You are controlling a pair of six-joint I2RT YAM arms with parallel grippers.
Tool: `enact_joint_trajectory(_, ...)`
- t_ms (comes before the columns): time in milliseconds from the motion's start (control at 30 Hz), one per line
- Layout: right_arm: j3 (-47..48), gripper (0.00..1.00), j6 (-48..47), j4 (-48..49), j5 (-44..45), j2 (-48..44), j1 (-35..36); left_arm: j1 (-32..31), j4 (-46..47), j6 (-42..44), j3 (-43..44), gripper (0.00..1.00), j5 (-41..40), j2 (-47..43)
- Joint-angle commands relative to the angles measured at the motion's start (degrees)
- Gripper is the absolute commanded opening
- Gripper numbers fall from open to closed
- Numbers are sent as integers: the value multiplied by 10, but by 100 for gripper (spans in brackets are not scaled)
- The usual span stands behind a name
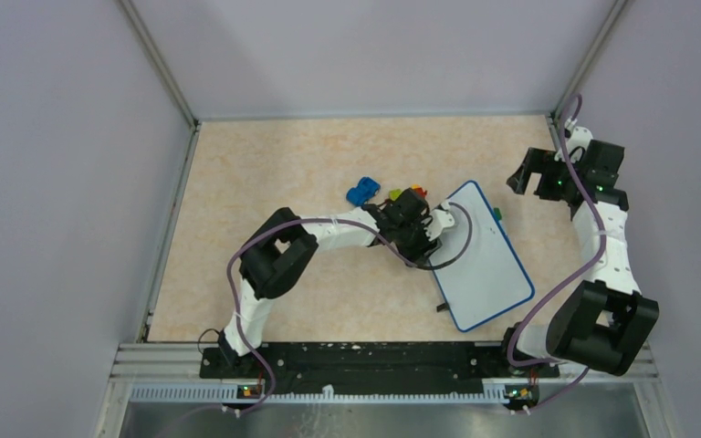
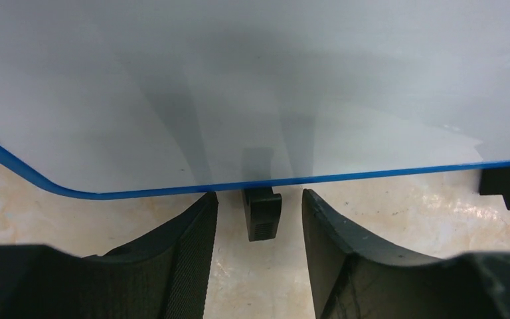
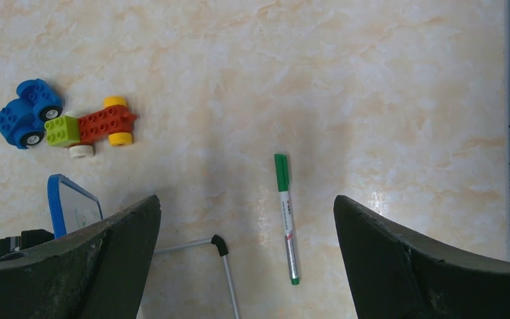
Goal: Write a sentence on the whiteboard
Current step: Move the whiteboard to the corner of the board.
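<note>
The white, blue-rimmed whiteboard [image 1: 484, 260] stands tilted at 3 o'clock on the beige table [image 1: 265, 182]; at its 9 o'clock edge the left gripper [image 2: 259, 199] stands spread astride a small black foot [image 2: 262, 212]. The right gripper [image 3: 246, 199] gapes wide above a green marker pen [image 3: 285, 219].

Nothing legible: the whiteboard [image 1: 488, 265] face shows no writing, and the dark print on the green marker [image 3: 285, 216] barrel is too small to read
</note>
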Motion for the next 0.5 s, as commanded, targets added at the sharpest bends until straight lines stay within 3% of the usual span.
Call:
enact_joint_trajectory(0, 33, 99, 5, 8, -9, 1, -5, -2, 23, -39, 15, 52, -31, 8)
enact_joint_trajectory(233, 32, 99, 4, 8, -11, 1, -6, -1, 19, -63, -6, 25, -93, -17)
enact_joint_trajectory(467, 34, 99, 3, 6, -12, -1, -6, 0, -14, -78, -56, 12, -153, -68)
